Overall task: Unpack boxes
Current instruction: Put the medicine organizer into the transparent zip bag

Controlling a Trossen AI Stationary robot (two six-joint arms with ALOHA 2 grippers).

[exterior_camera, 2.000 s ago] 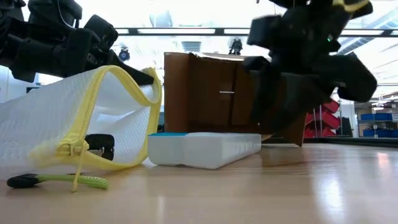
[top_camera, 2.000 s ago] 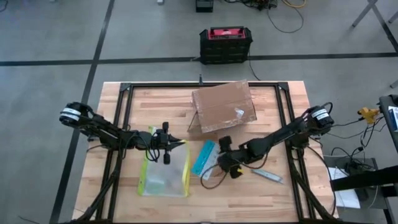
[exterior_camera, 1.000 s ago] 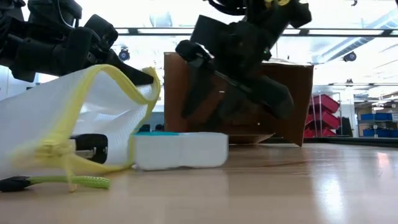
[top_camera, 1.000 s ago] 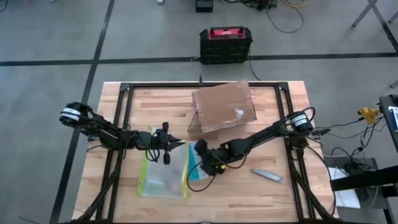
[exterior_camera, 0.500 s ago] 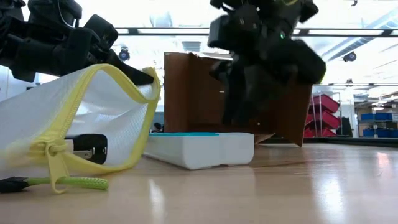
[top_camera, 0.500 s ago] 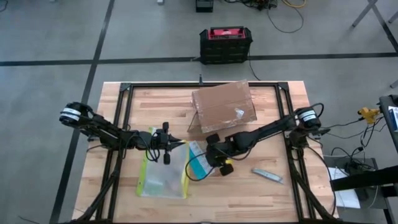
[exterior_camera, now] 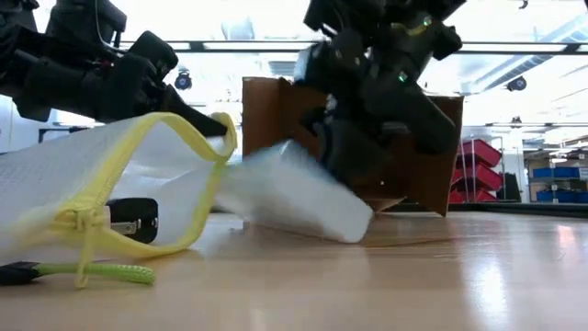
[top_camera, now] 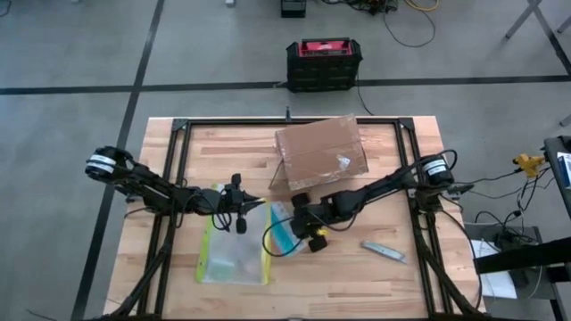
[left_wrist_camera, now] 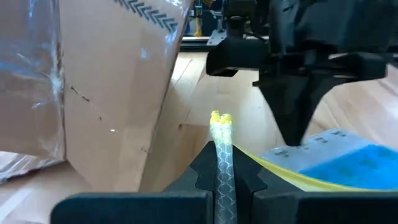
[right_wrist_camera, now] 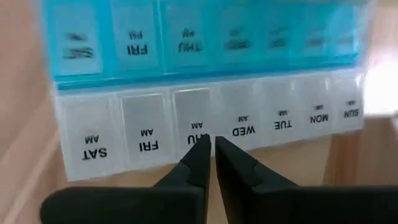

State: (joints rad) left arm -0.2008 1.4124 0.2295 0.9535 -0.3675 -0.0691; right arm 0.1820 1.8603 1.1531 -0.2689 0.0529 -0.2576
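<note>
Since a moment ago the right gripper (top_camera: pixel 299 220) has snapped closed, empty, tilting the blue-and-white weekly pill organizer (top_camera: pixel 279 231) toward the mesh pouch (top_camera: pixel 234 248) pinched by the left gripper (top_camera: pixel 252 204); the taped cardboard carton (top_camera: pixel 321 152) stands behind.

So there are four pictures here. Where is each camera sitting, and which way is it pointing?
High view: overhead, looking straight down on the table, both arms and the cardboard box.
Low view: at tabletop height, looking level across at the mesh pouch and pill organizer; arms enter from above.
Left wrist view: on the left arm; the left gripper pinches the pouch's yellow edge.
Right wrist view: on the right arm; the shut right gripper meets the pill organizer.
All four share the pill organizer.
</note>
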